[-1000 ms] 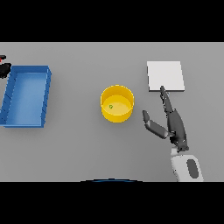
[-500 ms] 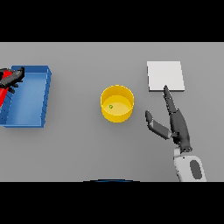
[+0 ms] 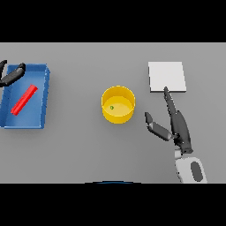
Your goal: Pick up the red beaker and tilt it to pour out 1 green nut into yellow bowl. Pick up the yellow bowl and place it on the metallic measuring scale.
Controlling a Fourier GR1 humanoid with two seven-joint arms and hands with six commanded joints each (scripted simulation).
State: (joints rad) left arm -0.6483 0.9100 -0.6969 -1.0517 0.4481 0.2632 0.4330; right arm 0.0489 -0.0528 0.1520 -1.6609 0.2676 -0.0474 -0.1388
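Note:
The red beaker (image 3: pixel 24 99) lies on its side inside the blue tray (image 3: pixel 40 119) at the left. The yellow bowl (image 3: pixel 118 104) stands at the table's middle with one green nut (image 3: pixel 111 107) in it. The metallic measuring scale (image 3: pixel 166 76) is a pale square plate at the upper right. My left hand (image 3: pixel 9 77) is at the tray's far left corner, fingers straight, holding nothing. My right hand (image 3: pixel 175 124) is open to the right of the bowl, fingers pointing at the scale, thumb toward the bowl, not touching it.
The blue tray takes up the left edge of the grey table (image 3: pixel 88 150).
My left hand has let go of the red beaker, which now lies in the blue tray, and has stayed about where it was. My right hand has barely moved.

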